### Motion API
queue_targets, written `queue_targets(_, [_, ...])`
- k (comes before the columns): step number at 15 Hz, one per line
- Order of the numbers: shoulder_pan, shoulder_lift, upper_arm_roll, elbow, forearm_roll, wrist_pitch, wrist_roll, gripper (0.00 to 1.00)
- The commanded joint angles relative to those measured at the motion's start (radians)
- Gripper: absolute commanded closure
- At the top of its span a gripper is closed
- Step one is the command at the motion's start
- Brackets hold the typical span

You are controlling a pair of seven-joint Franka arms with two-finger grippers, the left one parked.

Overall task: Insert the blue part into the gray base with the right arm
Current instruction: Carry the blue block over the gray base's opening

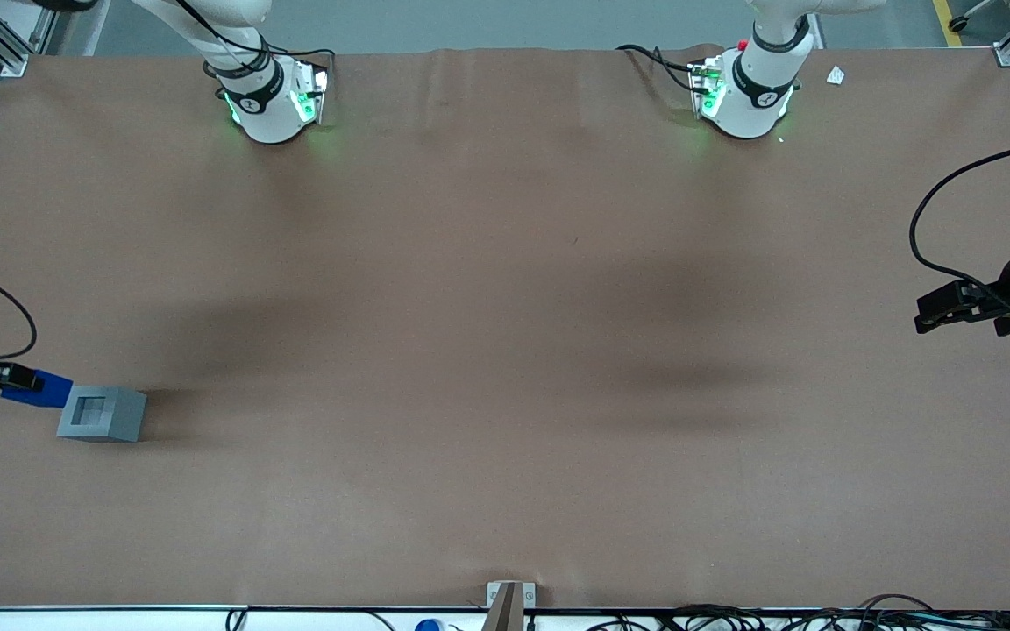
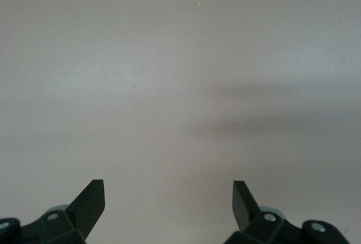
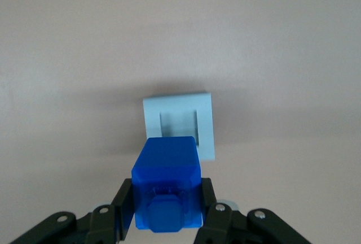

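The blue part (image 3: 167, 183) is a bright-blue block with a knob, clamped between the black fingers (image 3: 125, 199) of my right arm's gripper (image 3: 167, 201). In the front view the gripper (image 1: 21, 382) holds the blue part (image 1: 40, 388) just beside the gray base (image 1: 103, 414), at the working arm's end of the table. The gray base (image 3: 180, 123) is a light-gray square block with a square recess in its top, resting on the brown table. The blue part hangs above the table and overlaps the base's near edge in the right wrist view.
Brown table cover (image 1: 505, 350) spreads across the whole front view. Two white arm bases (image 1: 270, 96) (image 1: 746, 92) stand at the back edge. The parked arm's gripper (image 1: 952, 307) with its looping cable sits at the other end. A small bracket (image 1: 509, 596) marks the front edge.
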Motion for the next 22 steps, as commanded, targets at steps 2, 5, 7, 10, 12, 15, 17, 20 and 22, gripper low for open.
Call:
queue_targets(2, [-0.001,0.084,0.011,0.101,-0.001,0.008,0.004,0.98])
queue_targets(5, [0.001,0.09,0.011,0.097,-0.015,0.006,-0.002,0.99])
queue_targets(7, [0.001,0.093,0.014,0.094,-0.058,0.006,-0.006,1.0])
queue_targets(10, [-0.001,0.093,0.014,0.082,-0.062,0.01,-0.006,1.0])
queue_targets(12, [0.002,0.09,0.014,0.034,-0.062,0.067,-0.006,1.0])
queue_targets(15, [0.002,0.089,0.014,-0.015,-0.062,0.123,-0.006,1.0])
queue_targets(17, [0.002,0.087,0.015,-0.015,-0.062,0.118,-0.005,1.0])
queue_targets(20, [0.004,0.087,0.015,-0.018,-0.062,0.106,-0.005,1.0])
queue_targets(22, [0.004,0.084,0.017,-0.017,-0.062,0.086,-0.005,1.0])
